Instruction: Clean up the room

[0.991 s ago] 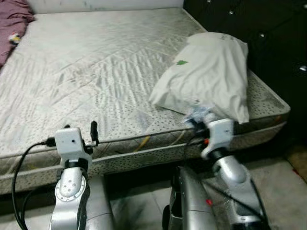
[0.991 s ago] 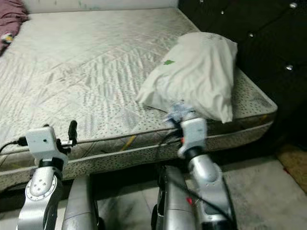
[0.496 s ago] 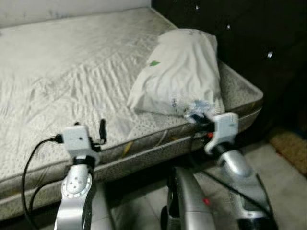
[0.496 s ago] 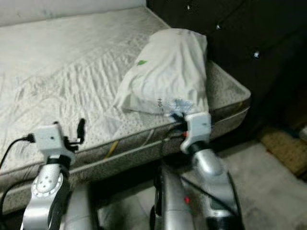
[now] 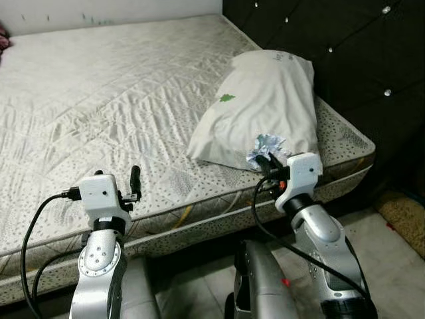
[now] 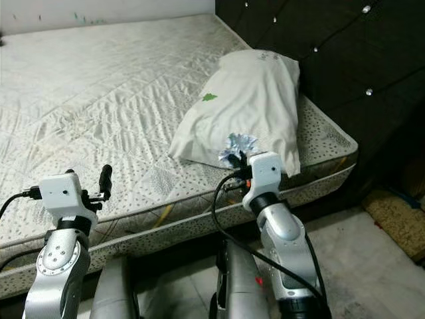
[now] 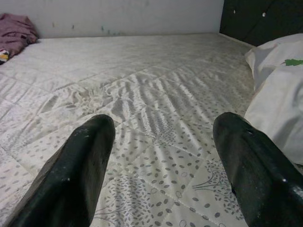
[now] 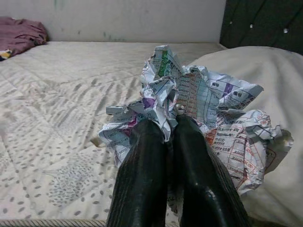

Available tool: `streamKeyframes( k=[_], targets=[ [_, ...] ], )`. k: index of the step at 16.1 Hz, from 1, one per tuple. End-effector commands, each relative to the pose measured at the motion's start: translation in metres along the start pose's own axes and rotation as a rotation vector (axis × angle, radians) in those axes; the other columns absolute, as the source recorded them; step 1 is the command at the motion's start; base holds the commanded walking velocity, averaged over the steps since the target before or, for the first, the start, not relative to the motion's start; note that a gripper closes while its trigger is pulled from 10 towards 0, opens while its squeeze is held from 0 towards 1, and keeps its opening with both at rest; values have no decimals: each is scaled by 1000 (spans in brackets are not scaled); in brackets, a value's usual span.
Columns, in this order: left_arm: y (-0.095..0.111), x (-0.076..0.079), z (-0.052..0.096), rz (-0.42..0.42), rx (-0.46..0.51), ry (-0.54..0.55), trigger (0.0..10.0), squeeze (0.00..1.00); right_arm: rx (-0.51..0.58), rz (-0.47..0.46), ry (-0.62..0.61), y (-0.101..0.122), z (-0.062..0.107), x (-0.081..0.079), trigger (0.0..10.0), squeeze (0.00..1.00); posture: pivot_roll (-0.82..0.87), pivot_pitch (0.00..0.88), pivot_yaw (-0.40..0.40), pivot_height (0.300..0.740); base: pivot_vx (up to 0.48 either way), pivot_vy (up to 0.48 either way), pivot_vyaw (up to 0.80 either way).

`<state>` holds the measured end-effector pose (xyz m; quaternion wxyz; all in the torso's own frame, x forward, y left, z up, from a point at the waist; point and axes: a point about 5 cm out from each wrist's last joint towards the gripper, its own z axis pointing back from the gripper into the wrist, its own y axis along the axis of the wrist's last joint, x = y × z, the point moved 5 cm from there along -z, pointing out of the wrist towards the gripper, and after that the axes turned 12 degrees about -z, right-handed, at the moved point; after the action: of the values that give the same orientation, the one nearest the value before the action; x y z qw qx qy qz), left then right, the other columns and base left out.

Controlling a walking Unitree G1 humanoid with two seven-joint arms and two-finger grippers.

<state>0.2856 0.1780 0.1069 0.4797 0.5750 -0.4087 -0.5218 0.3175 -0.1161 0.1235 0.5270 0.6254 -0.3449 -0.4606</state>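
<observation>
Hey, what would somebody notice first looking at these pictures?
Probably the right gripper, shut on a crumpled printed paper beside the white pillow at the bare mattress's near corner. The left gripper hovers open over the mattress edge.

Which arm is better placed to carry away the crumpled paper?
The right. The right gripper is already shut on the crumpled paper beside the pillow; the left gripper is open over bare mattress.
</observation>
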Motion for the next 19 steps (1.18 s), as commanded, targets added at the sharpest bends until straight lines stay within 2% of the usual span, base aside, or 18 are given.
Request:
streamKeyframes(
  k=[1, 12, 19],
  targets=[
    [1, 1, -1, -10, 1, -6, 10000, 0, 27, -3, 7, 8, -1, -1, 10000, 0, -16, 0, -24, 595, 0, 0, 0],
    [3, 2, -6, -19, 7, -20, 10000, 0, 43, -8, 22, 12, -10, -1, 10000, 0, -14, 0, -25, 735, 0, 0, 0],
    [2, -1, -10, -11, -2, 6, 10000, 0, 42, -13, 23, 12, -12, -1, 10000, 0, -12, 0, -27, 740, 0, 0, 0]
  ],
)
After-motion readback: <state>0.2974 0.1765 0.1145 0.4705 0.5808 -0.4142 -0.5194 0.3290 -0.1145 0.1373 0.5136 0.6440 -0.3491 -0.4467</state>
